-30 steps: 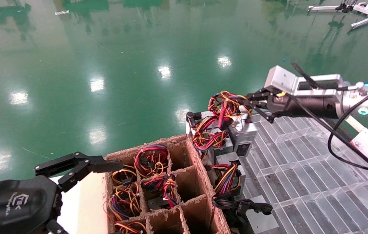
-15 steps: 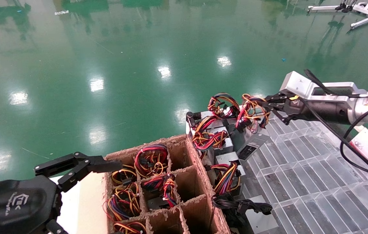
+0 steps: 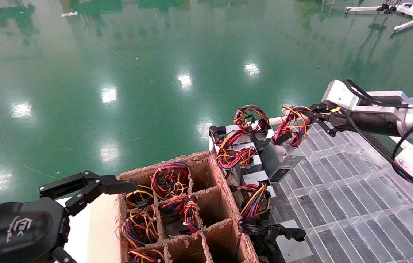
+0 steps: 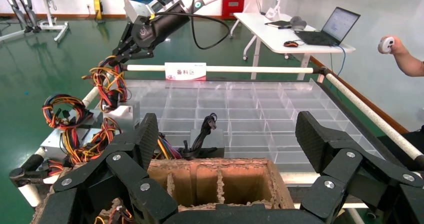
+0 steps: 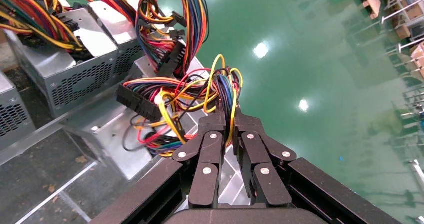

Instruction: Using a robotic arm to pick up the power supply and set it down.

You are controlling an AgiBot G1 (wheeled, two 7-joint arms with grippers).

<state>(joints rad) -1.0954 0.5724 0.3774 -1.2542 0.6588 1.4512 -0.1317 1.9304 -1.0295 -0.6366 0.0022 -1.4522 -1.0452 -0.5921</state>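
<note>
The power supply (image 3: 281,160) is partly hidden behind its own looped wire bundle (image 3: 293,124), so only its silver flank and dark socket face show. It hangs tilted over the clear gridded tray (image 3: 345,190), long axis slanting with the wire end uppermost, just beside the other units (image 3: 244,153) at the tray's edge. The right gripper (image 5: 227,115) is pinched tight on those coloured wires, while the left gripper (image 4: 225,134) hangs with fingers spread wide over the cardboard divider box (image 3: 206,190).
</note>
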